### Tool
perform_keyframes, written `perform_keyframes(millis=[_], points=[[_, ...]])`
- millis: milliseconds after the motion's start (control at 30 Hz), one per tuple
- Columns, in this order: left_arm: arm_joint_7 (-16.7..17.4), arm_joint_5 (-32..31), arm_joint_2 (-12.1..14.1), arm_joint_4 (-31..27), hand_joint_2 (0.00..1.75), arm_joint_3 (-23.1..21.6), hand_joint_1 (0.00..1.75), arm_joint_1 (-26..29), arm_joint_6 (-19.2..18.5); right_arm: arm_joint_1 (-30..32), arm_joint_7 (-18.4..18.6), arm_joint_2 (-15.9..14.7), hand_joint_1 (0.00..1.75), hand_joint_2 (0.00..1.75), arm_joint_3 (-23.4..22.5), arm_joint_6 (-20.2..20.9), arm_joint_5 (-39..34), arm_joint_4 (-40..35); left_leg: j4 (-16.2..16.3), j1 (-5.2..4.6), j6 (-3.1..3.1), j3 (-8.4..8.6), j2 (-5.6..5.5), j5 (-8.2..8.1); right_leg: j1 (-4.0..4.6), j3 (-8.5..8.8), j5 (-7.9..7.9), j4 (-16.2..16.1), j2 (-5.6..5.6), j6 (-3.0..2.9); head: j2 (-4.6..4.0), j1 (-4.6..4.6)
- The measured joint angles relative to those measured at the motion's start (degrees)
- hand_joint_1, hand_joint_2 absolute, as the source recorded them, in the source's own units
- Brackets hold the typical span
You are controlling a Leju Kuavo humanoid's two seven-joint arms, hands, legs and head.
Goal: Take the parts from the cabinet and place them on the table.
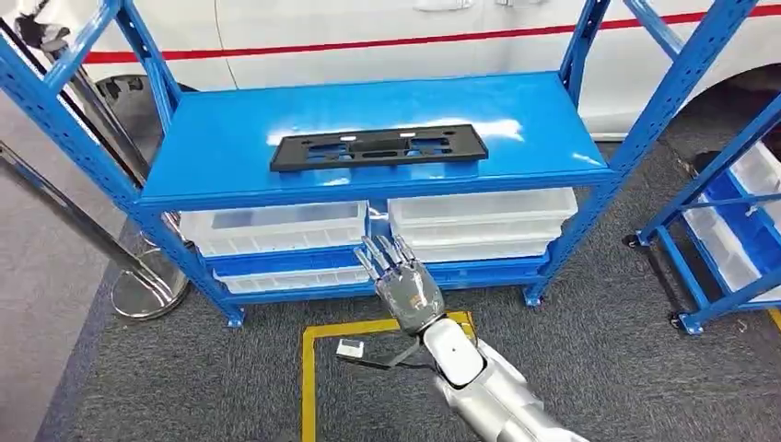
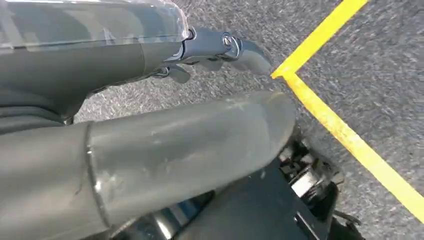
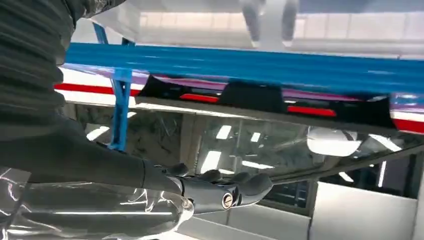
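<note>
1. One black plastic part (image 1: 378, 147) is lying flat on the top shelf of the blue cabinet (image 1: 212, 147), roughly centred on the shelf. No readable writing or brand is showing on it, or anywhere else; a small white tag (image 1: 350, 348) is hanging by the right wrist, but it's too small to read.
2. The right hand (image 1: 398, 276) is reaching up in front of the cabinet with its fingers spread apart, holding nothing. It's sitting in front of the top shelf's front edge, at about the height of that shelf or a little above, and well apart from the part.
3. The right wrist view is looking at the shelf edge-on, with the part (image 3: 260, 97) showing as a dark strip beyond the fingertips (image 3: 255, 185).
4. The left hand (image 2: 215, 50) is hanging over grey carpet (image 2: 380, 75) near a yellow floor line (image 2: 345, 135), thumb and fingers apart, nothing in it.
</note>
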Motion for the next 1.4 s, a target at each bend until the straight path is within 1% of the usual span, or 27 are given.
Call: perform_keyframes(millis=[67, 100, 133, 167, 233, 267, 367, 433, 500, 567, 600, 633, 667, 733, 767, 800, 900, 933, 967, 1067, 1100, 1133, 1167, 1233, 1267, 1300, 1400], points=[[-0.04, -0.11, 0.00, 0.00, 0.00, 0.02, 0.00, 0.09, -0.02, 0.06, -0.26, -0.09, 0.00, 1.75, -1.05, 0.00, -0.09, 0.44, 8.28, 0.04, -0.39, -3.97, 0.01, -3.07, 0.08, -0.04, -0.08, 0.06, -0.09, -0.12, 0.00, 0.00], [-0.04, -0.18, 0.00, 0.02, 0.00, 0.02, 0.00, 0.18, -0.09, 0.07, -0.42, -0.09, 0.00, 1.75, -1.45, 0.00, -0.11, 0.64, 9.64, 0.06, -0.47, -4.70, 0.01, -2.84, 0.08, -0.04, -0.09, 0.10, -0.06, -0.12, 0.00, 0.00], [-0.04, -0.20, 0.00, 0.02, 0.00, 0.02, 0.00, 0.21, -0.11, 0.08, -0.48, -0.09, 0.00, 1.75, -1.80, 0.00, -0.11, 0.77, 8.18, 0.08, -0.46, -4.11, 0.01, -1.31, 0.08, -0.01, -0.10, 0.16, 0.00, -0.11, 0.00, 0.00], [-0.04, -0.29, 0.00, 0.00, 0.00, 0.02, 0.00, 0.15, -0.11, 0.08, -0.57, -0.09, 0.00, 1.75, -2.34, 0.00, -0.11, 0.74, 4.25, 0.10, -0.39, -2.30, 0.01, 1.22, 0.07, 0.03, -0.15, 0.24, 0.09, -0.06, 0.00, 0.00], [-0.04, -0.59, 0.00, 0.00, 0.00, 0.00, 0.00, -0.01, -0.11, 0.10, -0.77, -0.09, 0.00, 1.75, -3.83, -0.02, -0.11, 0.22, -6.14, 0.10, 0.04, 2.67, 0.02, 5.99, 0.05, 0.11, -0.43, 0.55, 0.16, 0.34, 0.00, 0.00], [-0.04, -0.62, 0.00, 0.00, 0.00, 0.02, 0.00, -0.10, -0.13, 0.07, -0.79, -0.09, 0.00, 1.75, -4.49, -0.04, -0.11, -0.04, -7.64, -0.24, 0.30, 3.52, -0.05, 5.00, 0.52, -0.09, -0.55, 0.78, 0.19, 0.61, 0.00, 0.00], [-0.04, -0.68, 0.00, 0.02, 0.00, 0.00, 0.00, 0.11, -0.15, 0.15, -1.47, -0.09, 0.00, 1.75, -6.21, -0.04, -0.35, -0.83, -7.80, -0.32, 1.11, 3.28, -0.15, 5.25, 0.42, -0.16, -0.31, 0.56, 0.20, 1.35, 0.00, 0.02], [-0.04, -0.75, -0.02, 0.00, 0.00, 0.00, 0.00, 0.05, -0.15, 0.29, -2.03, -0.09, 0.00, 1.75, -7.07, -0.07, -0.72, -1.57, -8.56, 0.08, 2.05, 3.58, -0.09, 5.82, 0.14, -0.30, -0.84, 1.17, 0.17, 2.04, 0.00, 0.00], [-0.04, -0.99, -0.02, 0.00, 0.00, 0.02, 0.00, -0.15, -0.13, 0.44, -2.93, -0.04, 0.00, 1.75, -8.38, -0.09, -1.01, -2.71, -8.59, 0.04, 2.43, 3.56, -0.06, 5.86, 0.17, -2.82, -4.39, 6.63, 0.14, 2.48, 0.00, 0.02], [-0.04, -1.21, -0.02, 0.02, 0.00, 0.02, 0.00, -0.12, -0.11, 0.95, -4.20, 0.04, 0.00, 1.75, -10.19, -0.07, -1.14, -3.94, -8.55, -0.04, 2.58, 3.52, 0.00, 5.81, 0.10, -7.47, -8.39, 16.07, 0.13, 2.76, 0.00, 0.02], [-0.04, -1.23, -0.02, 0.00, 0.00, 0.02, 0.00, -0.12, -0.09, 1.22, -4.85, 0.11, 0.00, 1.75, -11.26, -0.07, -1.12, -4.26, -8.50, -0.04, 2.58, 3.50, -0.01, 5.81, 0.06, -8.83, -8.62, 18.59, 0.13, 2.78, 0.00, 0.02], [-0.04, -1.27, -0.04, 0.02, 0.00, 0.02, 0.00, -0.13, -0.09, 1.42, -5.18, 0.17, 0.00, 1.75, -12.02, -0.07, -1.03, -4.31, -8.46, -0.04, 2.56, 3.53, -0.04, 5.79, -0.01, -8.67, -7.41, 17.98, 0.12, 2.77, 0.00, 0.04], [-0.04, -1.31, -0.09, 0.00, 0.00, 0.02, 0.00, -0.16, -0.09, 1.56, -5.25, 0.24, 0.00, 1.75, -12.51, -0.07, -0.74, -4.46, -8.36, -0.04, 2.54, 3.54, -0.08, 5.73, -0.07, -7.35, -5.32, 15.07, 0.12, 2.68, 0.00, 0.02], [-0.04, -1.40, -0.24, 0.00, 0.00, 0.02, 0.00, -0.22, -0.09, 1.57, -5.31, 0.44, 0.00, 1.75, -13.40, -0.09, -0.57, -4.96, -8.13, -0.03, 2.21, 3.66, -0.13, 5.47, -0.10, -2.12, -0.28, 4.63, 0.01, 2.28, 0.00, 0.02], [-0.04, -1.42, -0.28, 0.00, 0.00, 0.02, 0.00, -0.27, -0.09, 1.51, -5.36, 0.55, 0.00, 1.75, -13.71, -0.09, -0.53, -5.14, -8.02, -0.15, 1.98, 3.56, -0.12, 5.33, -0.03, -0.90, -0.51, 1.66, -0.05, 2.07, 0.00, 0.02], [-0.04, -1.42, -0.28, 0.00, 0.00, 0.02, 0.00, -0.40, -0.09, 1.57, -5.38, 0.79, 0.00, 1.75, -13.93, -0.07, -0.53, -5.20, -7.67, -0.55, 1.69, 3.39, -0.14, 5.16, 0.28, -0.79, -0.39, 1.17, -0.01, 1.86, 0.00, 0.00], [-0.04, -1.42, -0.31, 0.00, 0.00, 0.02, 0.00, -0.42, -0.09, 1.82, -5.40, 0.92, 0.00, 1.75, -14.73, -0.09, -0.44, -5.24, -8.08, -0.27, 0.76, 3.48, -0.10, 5.36, 0.51, -0.90, -0.26, 1.15, 0.14, 0.97, 0.00, 0.02], [-0.04, -1.44, -0.31, 0.00, 0.00, 0.02, 0.00, -0.46, -0.09, 1.83, -5.47, 1.05, 0.00, 1.75, -14.84, -0.09, -0.35, -5.46, -7.76, -0.12, 0.44, 3.20, -0.06, 4.89, 0.07, -0.65, 0.05, 0.68, 0.06, 0.47, 0.00, 0.00], [-0.04, -1.42, -0.31, 0.00, 0.00, 0.02, 0.00, -0.49, -0.09, 1.76, -5.51, 1.09, 0.00, 1.75, -14.91, -0.11, -0.27, -5.53, -6.34, -0.07, 0.24, 2.82, -0.05, 3.75, 0.11, -0.56, 0.04, 0.59, 0.03, 0.15, 0.00, -0.02], [-0.04, -1.42, -0.31, 0.02, 0.00, 0.02, 0.00, -0.49, -0.09, 1.93, -5.51, 1.38, 0.00, 1.75, -15.11, -0.09, -0.18, -5.53, 6.20, 0.00, -0.28, -2.91, -0.04, -2.45, 0.32, -0.58, -0.04, 0.61, -0.05, -0.35, 0.00, 0.00], [-0.04, -1.45, -0.33, 0.02, 0.00, 0.02, 0.00, -0.42, -0.09, 2.12, -5.53, 1.38, 0.00, 1.75, -15.13, -0.09, -0.13, -5.53, 9.22, 0.00, -0.34, -4.40, -0.04, -3.13, 0.42, -0.61, -0.05, 0.65, -0.05, -0.37, 0.00, 0.00], [-0.02, -1.45, -0.31, 0.02, 0.00, 0.02, 0.00, -0.35, -0.09, 2.25, -5.53, 1.40, 0.00, 1.75, -15.15, -0.09, -0.13, -5.53, 9.37, 0.00, -0.29, -4.53, -0.04, -2.37, 0.48, -0.58, -0.06, 0.68, -0.03, -0.39, 0.00, 0.00], [-0.02, -1.45, -0.31, 0.00, 0.00, 0.02, 0.00, -0.36, -0.11, 2.27, -5.53, 1.40, 0.00, 1.75, -15.17, -0.09, -0.11, -5.53, 7.12, -0.02, -0.14, -3.51, -0.04, -0.50, 0.56, -0.57, -0.08, 0.76, 0.02, -0.40, 0.00, 0.00], [-0.04, -1.51, -0.31, 0.00, 0.00, 0.02, 0.00, -0.49, -0.13, 2.24, -5.51, 1.51, 0.00, 1.75, -15.17, -0.09, 0.02, -5.53, -2.93, -0.13, 0.60, 1.37, -0.04, 4.83, 0.70, -0.39, -0.18, 0.86, 0.15, -0.38, 0.00, 0.00], [-0.04, -1.64, -0.31, 0.00, 0.00, 0.02, 0.00, -0.59, -0.13, 2.24, -5.46, 1.57, 0.00, 1.75, -15.17, -0.09, 0.04, -5.53, -7.22, -0.31, 1.23, 3.15, -0.02, 5.44, 0.63, -0.39, -0.21, 0.86, 0.12, -0.32, 0.00, 0.00], [-0.04, -1.71, -0.28, 0.00, 0.00, 0.02, 0.00, -0.73, -0.15, 2.20, -5.31, 1.62, 0.00, 1.75, -15.17, -0.09, 0.04, -5.53, -8.19, -0.64, 1.34, 3.74, 0.01, 5.05, 0.98, -0.68, -0.22, 1.00, 0.13, -0.04, 0.00, 0.00], [-0.04, -1.82, -0.26, 0.02, 0.00, 0.02, 0.00, -0.71, -0.15, 2.38, -5.18, 1.73, 0.00, 1.75, -15.17, -0.09, 0.04, -5.53, -8.12, -0.95, 1.67, 3.55, -0.10, 5.27, 0.56, -0.66, 0.10, 0.66, 0.11, 0.85, 0.00, 0.00]])
